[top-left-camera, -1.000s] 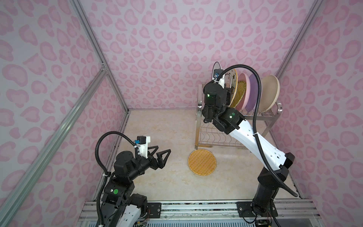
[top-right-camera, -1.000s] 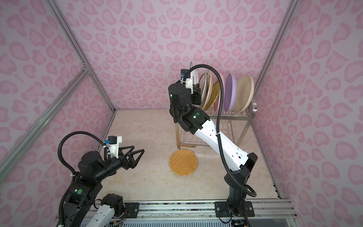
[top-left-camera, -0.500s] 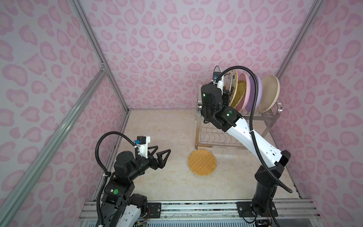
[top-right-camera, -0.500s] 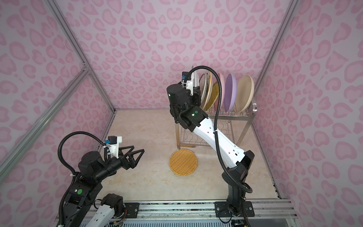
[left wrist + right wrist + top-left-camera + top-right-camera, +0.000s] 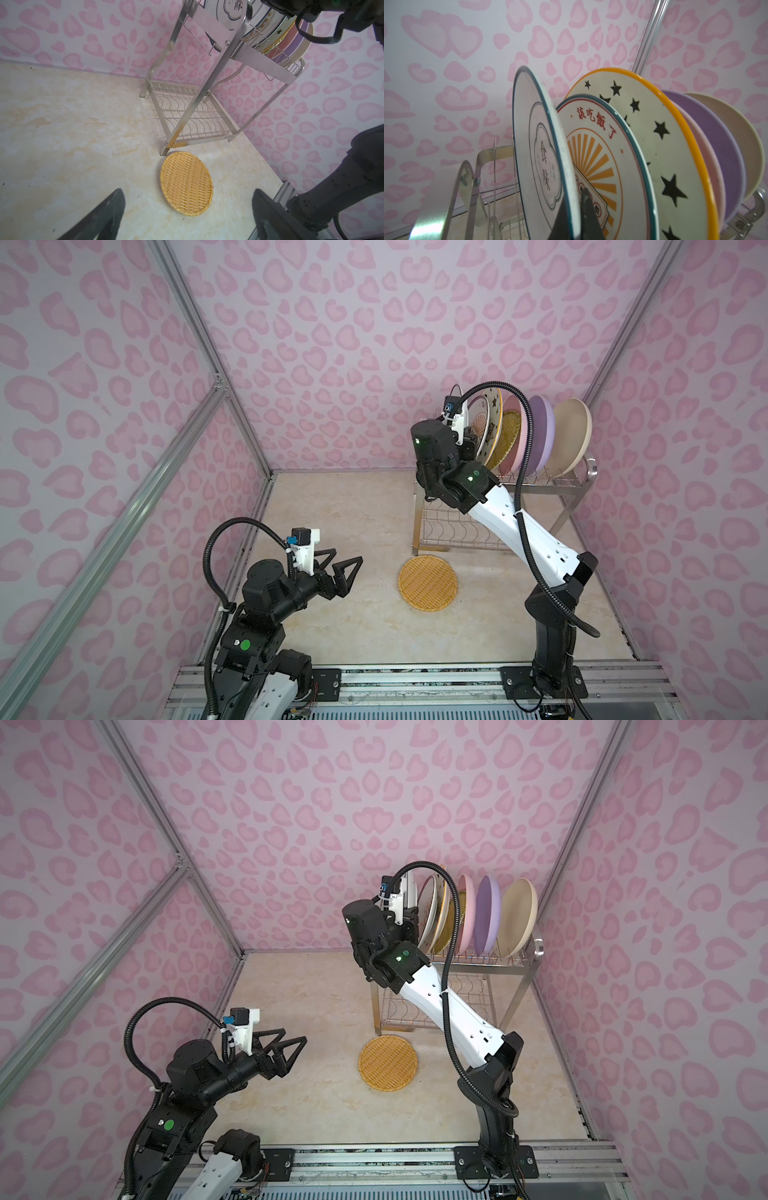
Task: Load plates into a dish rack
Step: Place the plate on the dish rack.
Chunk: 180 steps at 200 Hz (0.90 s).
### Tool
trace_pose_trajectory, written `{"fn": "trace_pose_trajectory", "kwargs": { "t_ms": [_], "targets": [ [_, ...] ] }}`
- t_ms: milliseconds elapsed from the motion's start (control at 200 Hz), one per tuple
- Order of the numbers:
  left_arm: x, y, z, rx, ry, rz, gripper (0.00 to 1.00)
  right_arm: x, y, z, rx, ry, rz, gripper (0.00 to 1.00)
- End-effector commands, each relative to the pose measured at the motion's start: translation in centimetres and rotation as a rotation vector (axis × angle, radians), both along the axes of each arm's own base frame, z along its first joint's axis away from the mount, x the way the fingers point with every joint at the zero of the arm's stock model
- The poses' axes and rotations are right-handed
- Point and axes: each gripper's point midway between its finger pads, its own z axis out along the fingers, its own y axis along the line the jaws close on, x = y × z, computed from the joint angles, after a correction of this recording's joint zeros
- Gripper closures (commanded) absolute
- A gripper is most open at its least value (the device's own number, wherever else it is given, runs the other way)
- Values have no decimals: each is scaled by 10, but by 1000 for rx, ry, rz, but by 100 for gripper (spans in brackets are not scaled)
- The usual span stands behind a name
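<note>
Ok so from my end: closest in, the left gripper (image 5: pixel 347 558) hangs well above the table (image 5: pixel 332 497). Its fingers are spread wide with nothing between them, and it's aimed toward the rack side. In the left wrist view, 1 yellow woven plate (image 5: pixel 186 184) shows up between the 2 fingers (image 5: pixel 108 214), but it's well ahead of them. It lies flat on the table, just beside the front corner leg of the dish rack (image 5: pixel 552 487). I can't tell if it actually touches the leg.

Further back, the dish rack stands on its 4 legs near the far corner, with wavy wires on the lower tier and prongs up top. The right arm reaches up to the near end of the top tier. The right gripper (image 5: pixel 578 209) is pressed together on the rim of the dark-rimmed plate (image 5: pixel 542 155). That plate stands on edge, about upright, first in the row. I can't tell whether its bottom edge is down between the prongs, since the arm's in the way.

Behind it, 6 more plates stand on edge on the top tier, all leaning toward the far end:
- sunburst plate (image 5: pixel 593 158)
- star plate (image 5: pixel 654 141) with the orange rim
- second woven plate (image 5: pixel 510 433)
- pink plate (image 5: pixel 468 919)
- lilac plate (image 5: pixel 487 915)
- cream plate (image 5: pixel 517 915), last in line by the rack's end loop

Past all that is just the pink heart-print wall (image 5: pixel 374 344).
</note>
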Motion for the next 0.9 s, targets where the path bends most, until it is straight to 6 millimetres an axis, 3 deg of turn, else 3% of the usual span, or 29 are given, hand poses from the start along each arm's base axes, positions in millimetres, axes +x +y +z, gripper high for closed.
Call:
{"fn": "trace_pose_trajectory", "kwargs": {
  "t_ms": [0, 661, 896],
  "targets": [
    [1, 0, 2, 10, -21, 0, 3, -1, 1, -6, 9, -4, -18, 100],
    [-2, -1, 2, 12, -28, -7, 3, -22, 7, -20, 5, -19, -42, 100],
    [-2, -1, 2, 12, -28, -7, 3, -33, 11, -21, 19, -26, -23, 91]
  ]
}}
